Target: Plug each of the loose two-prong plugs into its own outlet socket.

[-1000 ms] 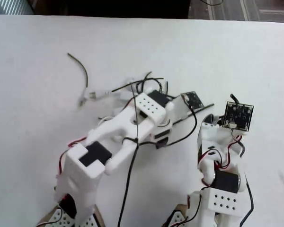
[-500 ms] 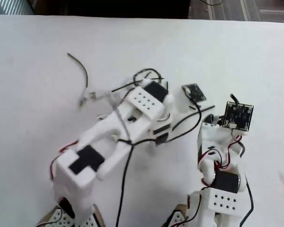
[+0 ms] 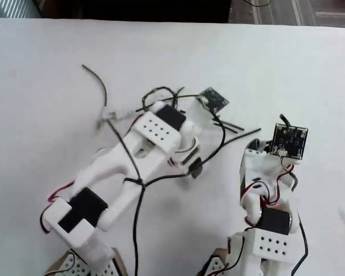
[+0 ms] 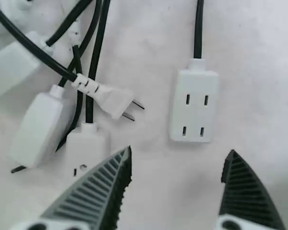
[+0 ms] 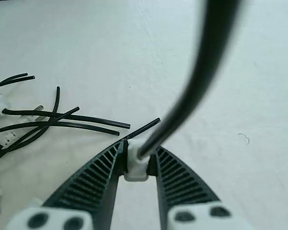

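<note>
In the left wrist view a white outlet socket [image 4: 194,106] with two pairs of slots lies on the table, its black cord running away from me. Beside it lies a white two-prong plug [image 4: 111,99], prongs pointing at the socket. My left gripper [image 4: 178,160] is open just short of both, with nothing between its fingers. More white outlet blocks [image 4: 38,128] sit tangled in black cords. My right gripper [image 5: 137,146] is shut on the white end piece [image 5: 136,165] of a black cord [image 5: 201,72]; I cannot see any prongs on it.
In the high view the left arm [image 3: 138,144] stretches over the cord tangle [image 3: 167,95] at the table's middle. The right arm [image 3: 267,178] stays near the front right. A thin loose wire [image 3: 99,83] lies far left. Loose black cord ends [image 5: 62,120] lie beside my right gripper.
The left arm has swung left and farther out over the cord tangle, its wrist turning that way. The right arm has stayed still, shut on its cord end.
</note>
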Action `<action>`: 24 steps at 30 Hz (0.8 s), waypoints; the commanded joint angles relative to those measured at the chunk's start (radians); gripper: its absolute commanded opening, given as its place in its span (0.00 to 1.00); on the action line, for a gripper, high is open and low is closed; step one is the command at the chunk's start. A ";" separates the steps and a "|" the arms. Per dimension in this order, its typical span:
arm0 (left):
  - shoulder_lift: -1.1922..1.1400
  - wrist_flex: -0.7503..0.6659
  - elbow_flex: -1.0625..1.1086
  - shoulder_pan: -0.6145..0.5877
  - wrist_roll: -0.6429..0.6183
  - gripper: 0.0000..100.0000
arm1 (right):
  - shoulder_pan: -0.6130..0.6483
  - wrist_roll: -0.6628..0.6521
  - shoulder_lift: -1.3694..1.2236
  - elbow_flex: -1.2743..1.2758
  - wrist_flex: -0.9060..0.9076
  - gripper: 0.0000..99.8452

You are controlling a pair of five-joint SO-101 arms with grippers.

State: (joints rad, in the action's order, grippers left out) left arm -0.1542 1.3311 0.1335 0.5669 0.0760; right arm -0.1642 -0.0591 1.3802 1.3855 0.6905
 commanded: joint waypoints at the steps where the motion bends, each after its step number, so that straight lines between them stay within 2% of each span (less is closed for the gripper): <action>1: -0.010 -0.141 0.071 0.022 -0.054 0.31 | -0.004 0.009 0.008 -0.046 -0.024 0.02; 6: -0.107 -0.204 0.063 0.033 -0.052 0.31 | -0.002 0.008 0.008 -0.046 -0.024 0.02; 10: -0.193 -0.133 -0.049 0.035 -0.049 0.31 | -0.002 0.008 0.008 -0.046 -0.024 0.02; 13: -0.251 -0.077 -0.121 0.051 0.009 0.30 | -0.002 0.008 0.008 -0.046 -0.024 0.02; 20: -0.291 -0.069 -0.167 0.110 0.029 0.17 | -0.002 0.006 0.008 -0.046 -0.024 0.02; 24: -0.291 -0.071 -0.164 0.108 0.132 0.16 | -0.002 0.006 0.008 -0.046 -0.024 0.02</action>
State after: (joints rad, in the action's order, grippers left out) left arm -0.4503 1.2574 0.0046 0.6621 0.1204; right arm -0.1642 -0.0591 1.3802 1.3855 0.6905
